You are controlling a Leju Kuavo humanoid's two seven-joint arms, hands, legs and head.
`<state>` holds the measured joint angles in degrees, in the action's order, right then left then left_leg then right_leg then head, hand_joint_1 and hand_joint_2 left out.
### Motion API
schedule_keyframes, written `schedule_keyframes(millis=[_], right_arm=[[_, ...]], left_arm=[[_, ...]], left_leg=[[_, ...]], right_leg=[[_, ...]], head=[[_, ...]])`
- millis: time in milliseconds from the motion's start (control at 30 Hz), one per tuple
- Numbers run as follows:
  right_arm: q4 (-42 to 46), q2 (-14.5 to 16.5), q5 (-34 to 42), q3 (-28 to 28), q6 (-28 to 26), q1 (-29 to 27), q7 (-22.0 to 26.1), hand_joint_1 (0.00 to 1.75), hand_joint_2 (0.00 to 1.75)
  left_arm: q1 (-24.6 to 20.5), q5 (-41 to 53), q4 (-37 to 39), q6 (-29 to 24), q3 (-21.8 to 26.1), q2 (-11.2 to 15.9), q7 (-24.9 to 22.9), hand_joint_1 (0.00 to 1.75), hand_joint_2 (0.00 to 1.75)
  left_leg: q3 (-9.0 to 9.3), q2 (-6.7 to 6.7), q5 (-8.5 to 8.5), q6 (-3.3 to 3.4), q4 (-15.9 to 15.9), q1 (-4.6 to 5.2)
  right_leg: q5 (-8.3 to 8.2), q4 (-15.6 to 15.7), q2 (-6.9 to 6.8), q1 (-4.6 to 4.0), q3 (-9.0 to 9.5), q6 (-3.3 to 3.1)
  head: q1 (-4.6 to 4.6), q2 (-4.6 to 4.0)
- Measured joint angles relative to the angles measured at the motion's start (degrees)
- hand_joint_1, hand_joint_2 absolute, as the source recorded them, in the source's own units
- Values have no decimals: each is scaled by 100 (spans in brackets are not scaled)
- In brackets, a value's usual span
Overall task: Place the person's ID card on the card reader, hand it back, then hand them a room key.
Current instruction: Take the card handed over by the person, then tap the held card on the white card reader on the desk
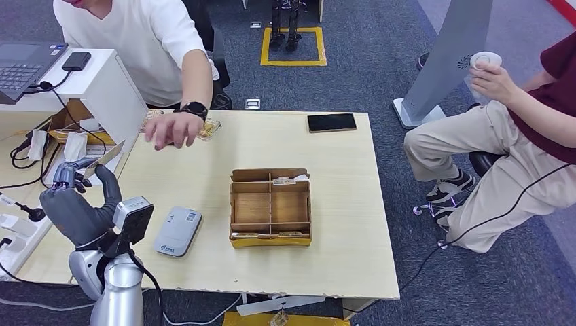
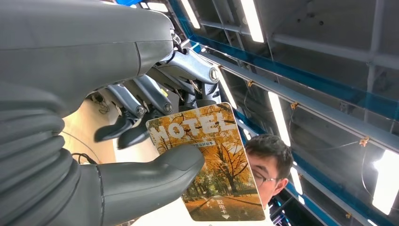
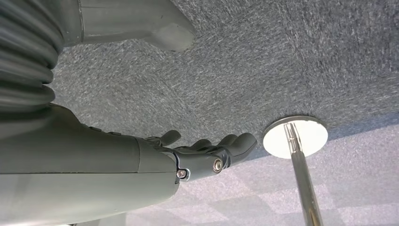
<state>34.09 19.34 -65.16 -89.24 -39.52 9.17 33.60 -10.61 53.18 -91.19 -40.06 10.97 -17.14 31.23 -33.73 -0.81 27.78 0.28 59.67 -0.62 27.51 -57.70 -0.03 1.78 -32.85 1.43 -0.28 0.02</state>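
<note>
The card reader (image 1: pixel 177 231) lies on the table (image 1: pixel 339 204) just right of the left hand (image 1: pixel 75 204), the divided box (image 1: pixel 270 207) farther right, a person's hand (image 1: pixel 171 129) beyond.

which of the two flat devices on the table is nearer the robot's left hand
The pale grey card reader, near the front edge beside the left hand; the black phone lies at the far edge.

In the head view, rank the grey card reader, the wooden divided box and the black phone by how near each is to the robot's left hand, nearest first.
Measured from the left hand, which holds a hotel card:
1. Card reader: on the table, just right of the hand.
2. Wooden box: mid-table, beyond the reader.
3. Black phone: at the table's far edge, toward the right.
</note>
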Motion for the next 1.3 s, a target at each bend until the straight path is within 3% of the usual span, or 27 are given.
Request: schedule_keyframes(millis=[1033,1300], right_arm=[[-67,-5,155,0,-1,70,4,0,175],[-127,-28,327,0,-1,45,43,0,175]], left_arm=[[-3,93,0,-2,-41,0,68,175,175],[86,964,-2,-9,214,-2,-80,175,175]], left_leg=[[-4,-1,0,0,0,0],[-6,-1,0,0,-1,0]], right_leg=[[0,0,-1,0,1,0],[1,-1,-3,0,3,0]], head=[[0,0],[0,0]])
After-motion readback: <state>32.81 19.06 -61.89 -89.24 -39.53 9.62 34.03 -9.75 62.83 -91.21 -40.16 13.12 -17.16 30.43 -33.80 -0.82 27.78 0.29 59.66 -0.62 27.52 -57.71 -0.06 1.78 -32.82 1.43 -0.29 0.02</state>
